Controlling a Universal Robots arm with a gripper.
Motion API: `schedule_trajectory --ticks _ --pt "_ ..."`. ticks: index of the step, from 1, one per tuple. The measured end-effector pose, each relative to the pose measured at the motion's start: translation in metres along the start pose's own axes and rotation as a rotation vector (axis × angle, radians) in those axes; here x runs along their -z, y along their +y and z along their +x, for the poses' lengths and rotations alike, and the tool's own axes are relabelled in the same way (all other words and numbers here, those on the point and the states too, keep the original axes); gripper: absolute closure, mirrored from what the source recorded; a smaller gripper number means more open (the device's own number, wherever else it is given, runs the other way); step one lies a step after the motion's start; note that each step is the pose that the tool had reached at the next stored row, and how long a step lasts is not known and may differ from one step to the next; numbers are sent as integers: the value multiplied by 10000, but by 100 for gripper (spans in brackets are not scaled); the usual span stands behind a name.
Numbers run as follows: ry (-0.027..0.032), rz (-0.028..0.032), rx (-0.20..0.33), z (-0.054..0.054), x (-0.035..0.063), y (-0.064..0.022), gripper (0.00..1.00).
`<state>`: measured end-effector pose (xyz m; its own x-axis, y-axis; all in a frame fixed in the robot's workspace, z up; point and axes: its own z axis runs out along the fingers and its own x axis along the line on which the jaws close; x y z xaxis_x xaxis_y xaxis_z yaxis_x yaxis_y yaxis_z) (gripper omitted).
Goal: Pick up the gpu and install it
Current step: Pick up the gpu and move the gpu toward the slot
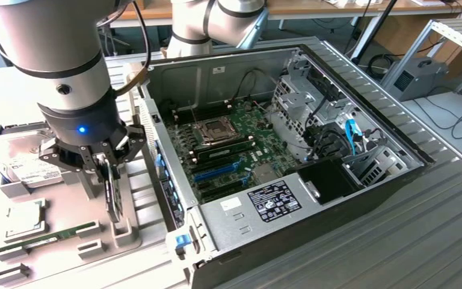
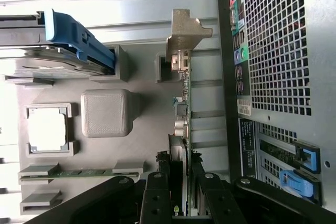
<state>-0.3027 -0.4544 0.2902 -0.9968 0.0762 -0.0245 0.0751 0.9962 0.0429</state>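
Claw (image 1: 109, 173) pinching the gpu (image 1: 115, 201) now, the card hanging edge-on above its slot on the grey holder tray (image 1: 62, 208). The computer case (image 1: 223, 235) wall sits just beside one edge, with open tray on the other.

- You have the grey moulded plastic parts tray (image 1: 67, 201) on the exterior view's left. The open black metal computer case (image 1: 360, 208) lies just beside it on the right.
- The thin green circuit-board gpu (image 1: 115, 208) hangs on edge above the tray on the side nearest the case.
- The dark metal gripper (image 1: 112, 186) sits over the gpu, one finger against each face.
- The silver boxy hard drive (image 1: 18, 153) lies farther back on the tray.
- In front of it lie the square silver processor chip (image 1: 24, 224) and then the long narrow green RAM stick (image 1: 50, 236).
- The green motherboard (image 1: 247, 141) lies on the case floor.
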Motion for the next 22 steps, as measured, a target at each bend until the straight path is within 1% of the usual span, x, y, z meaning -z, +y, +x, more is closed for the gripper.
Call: schedule_trajectory --ticks 22 --pt "0 0 0 -2 100 4 74"
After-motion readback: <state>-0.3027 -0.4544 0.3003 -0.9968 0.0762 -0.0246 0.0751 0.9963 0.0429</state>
